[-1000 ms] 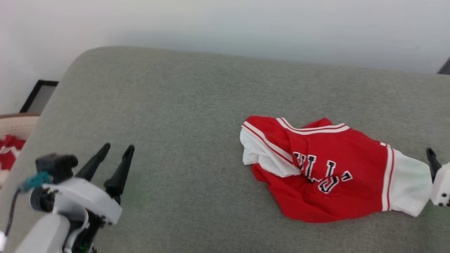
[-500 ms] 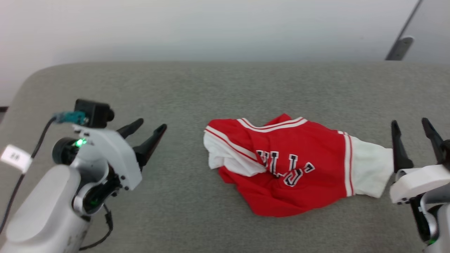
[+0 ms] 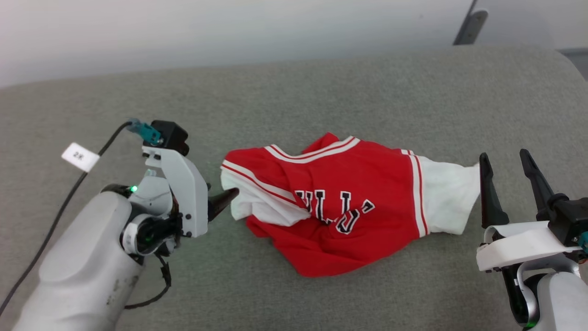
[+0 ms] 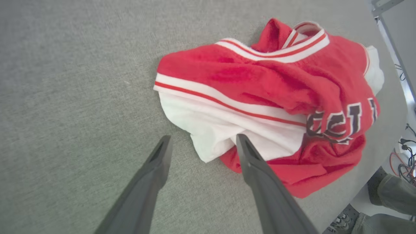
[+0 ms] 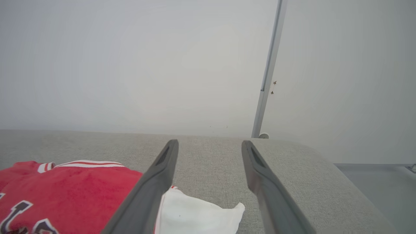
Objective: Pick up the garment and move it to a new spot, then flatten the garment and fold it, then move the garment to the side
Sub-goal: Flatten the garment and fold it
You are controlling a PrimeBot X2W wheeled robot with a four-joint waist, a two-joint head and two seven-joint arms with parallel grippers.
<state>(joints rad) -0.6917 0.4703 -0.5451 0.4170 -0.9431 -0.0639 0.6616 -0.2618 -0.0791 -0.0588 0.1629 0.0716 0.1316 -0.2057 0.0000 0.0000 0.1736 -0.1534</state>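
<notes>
The garment [image 3: 340,202], a red jersey with white sleeves and black lettering, lies crumpled in the middle of the grey cushion [image 3: 321,92]. My left gripper [image 3: 227,197] points at its left white sleeve, one dark fingertip reaching the sleeve's edge. In the left wrist view the left gripper [image 4: 203,138] stands open, and a corner of the garment's [image 4: 260,74] white sleeve lies between the fingers. My right gripper [image 3: 503,155] stands open just right of the other white sleeve, fingers pointing away. The right wrist view has the right gripper [image 5: 209,142] open and empty, the garment [image 5: 65,185] at lower left.
A white wall rises behind the cushion. A grey metal post [image 3: 466,27] stands at the back right, near the cushion's rounded right corner [image 3: 567,59]. In the left wrist view, cables [image 4: 403,159] and a person's foot [image 4: 390,195] are on the floor beyond the cushion's edge.
The head camera has swung right, so the whole picture shifted left. My left gripper has closed in on the garment's left sleeve. The garment lies as before.
</notes>
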